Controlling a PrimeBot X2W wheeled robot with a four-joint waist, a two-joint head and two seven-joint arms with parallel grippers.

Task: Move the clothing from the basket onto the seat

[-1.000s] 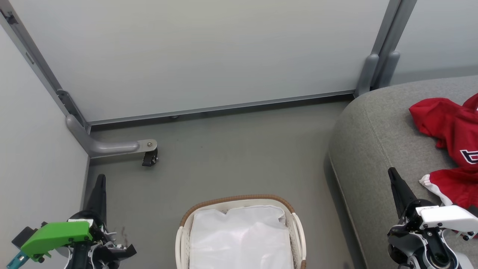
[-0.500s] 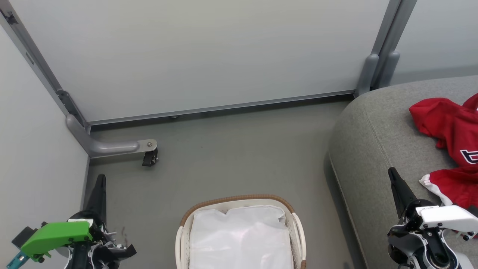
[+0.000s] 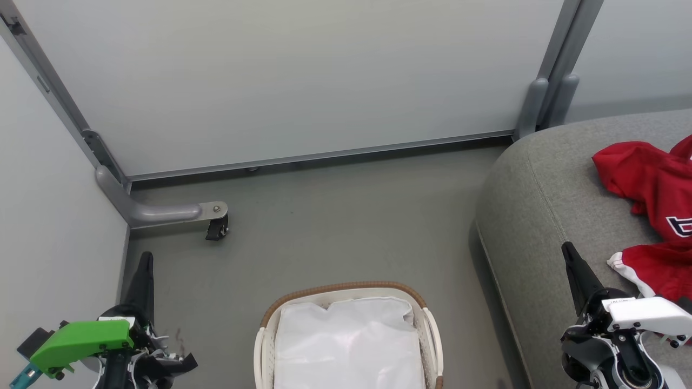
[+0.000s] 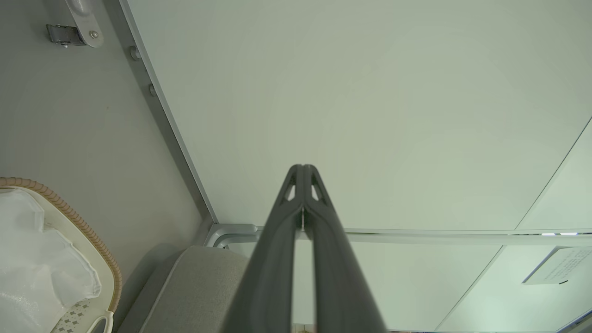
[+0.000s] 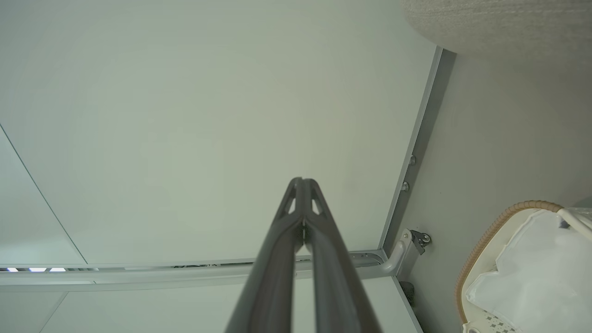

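Head view: our left gripper (image 3: 145, 258) and right gripper (image 3: 567, 249) clenched, empty; clothing (image 3: 651, 197) stretches away from us inside seat's (image 3: 535, 216) left edge.

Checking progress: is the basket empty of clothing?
Empty where visible: white liner in the basket, red clothing lying on the seat.

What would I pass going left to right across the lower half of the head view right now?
From the left: left gripper, shut → basket → right gripper, shut → red clothing, lying on the seat.
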